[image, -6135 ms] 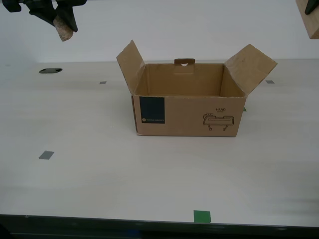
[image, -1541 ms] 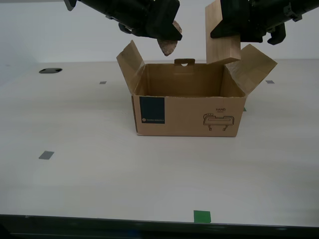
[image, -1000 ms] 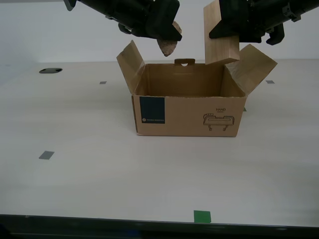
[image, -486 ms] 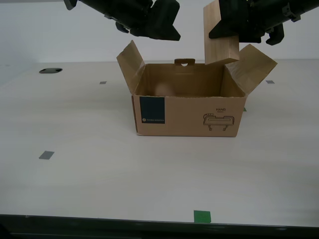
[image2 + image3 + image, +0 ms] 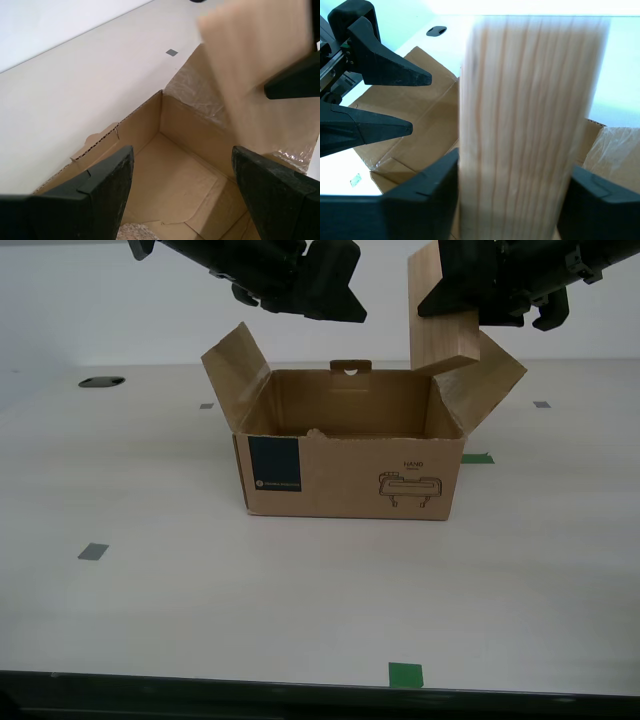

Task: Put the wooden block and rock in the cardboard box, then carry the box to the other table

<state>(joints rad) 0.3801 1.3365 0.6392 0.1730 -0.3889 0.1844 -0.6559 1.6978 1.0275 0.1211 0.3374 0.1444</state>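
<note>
Cardboard box sits open on the pale desk, its flaps spread, teal label and printed "HAND" drawing on the front wall. From the box's centre, my first claw hangs at about one o'clock in the exterior view, above the box's far corner on the exterior view's right, closed tight on the wooden block, which stands on end with its lower corner just over the raised side flap. In the first wrist view the wooden block fills the gap between the dark fingers, pressed on both sides. My second claw hangs at about eleven o'clock, above the box's open top, jaws spread wide with nothing between them; the second wrist view looks down past its fingers into the box. The rock lies inside the box, only its top peeking over the front wall, and a lumpy bit of it shows on the box floor beneath the second claw.
</note>
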